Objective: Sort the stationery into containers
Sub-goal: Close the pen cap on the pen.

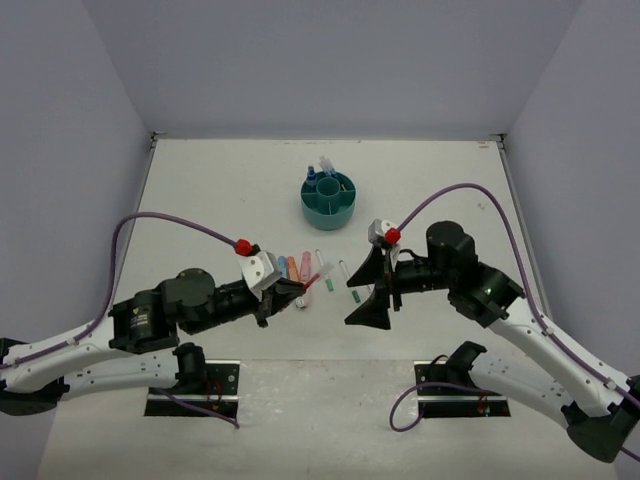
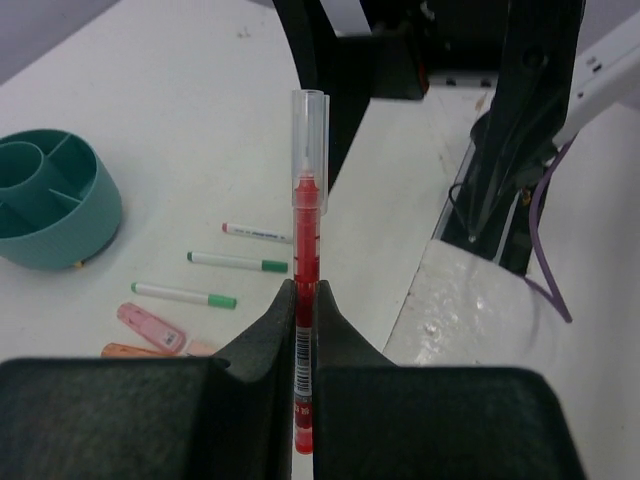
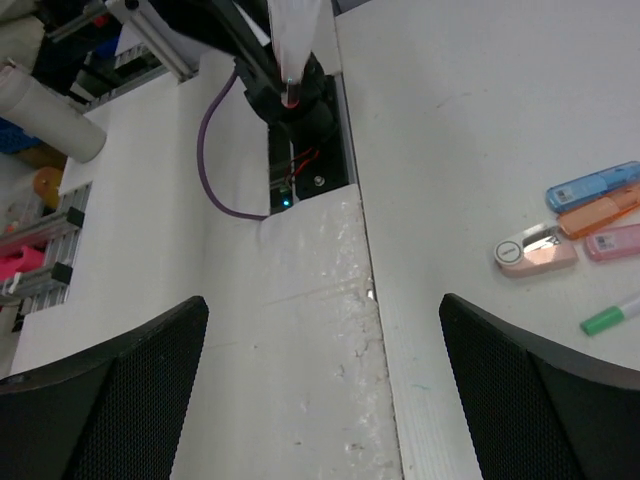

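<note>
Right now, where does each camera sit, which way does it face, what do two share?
Top: above and behind, looking down on the table; left arm and right arm show.
Left wrist: on the left arm, facing along the left pincer, shut on a red pen, toward the right pincer.
Right wrist: on the right arm, facing mostly sideways through the right pincer, open, at the table edge.
Shared: all show the markers.

I see white counter (image 1: 220, 190). Teal organiser (image 1: 327, 217) stands far centre. Nearer me, lying flat: blue marker (image 3: 592, 185), orange marker (image 3: 600, 210), pink marker (image 3: 612, 242) side by side. Beside them, two green-capped pens (image 2: 237, 262) (image 2: 185, 295) and red-ended pen (image 2: 255, 232).
</note>
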`<state>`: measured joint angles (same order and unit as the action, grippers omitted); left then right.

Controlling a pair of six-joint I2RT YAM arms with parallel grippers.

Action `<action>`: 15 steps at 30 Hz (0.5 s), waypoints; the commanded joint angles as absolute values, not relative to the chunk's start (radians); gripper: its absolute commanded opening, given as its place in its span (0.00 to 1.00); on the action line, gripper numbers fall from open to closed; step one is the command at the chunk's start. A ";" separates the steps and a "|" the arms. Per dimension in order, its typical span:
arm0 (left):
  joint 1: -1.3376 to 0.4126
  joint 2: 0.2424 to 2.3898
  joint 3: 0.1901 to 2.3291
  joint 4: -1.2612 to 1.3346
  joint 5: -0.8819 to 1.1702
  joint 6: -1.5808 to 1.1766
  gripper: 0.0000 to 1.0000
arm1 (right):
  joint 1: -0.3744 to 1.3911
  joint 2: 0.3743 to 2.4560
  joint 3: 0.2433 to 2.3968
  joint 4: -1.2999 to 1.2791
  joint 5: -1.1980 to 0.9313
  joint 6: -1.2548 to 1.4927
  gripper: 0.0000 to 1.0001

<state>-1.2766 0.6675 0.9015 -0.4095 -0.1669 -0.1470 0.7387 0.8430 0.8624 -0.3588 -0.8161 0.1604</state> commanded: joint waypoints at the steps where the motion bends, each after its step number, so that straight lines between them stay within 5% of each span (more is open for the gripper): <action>1: -1.275 0.633 0.887 -0.137 -0.319 -0.241 0.00 | 0.747 0.840 0.733 0.182 -0.914 0.424 0.99; 6: -1.275 0.625 0.787 0.113 -0.338 -0.317 0.00 | 0.815 0.892 0.741 0.314 -0.804 0.462 0.94; 10: -1.275 0.621 0.711 0.277 -0.327 -0.386 0.00 | 0.821 0.955 0.820 0.280 -0.703 0.445 0.61; 15: -1.275 0.610 0.650 0.369 -0.377 -0.427 0.00 | 0.823 0.967 0.843 0.291 -0.739 0.439 0.57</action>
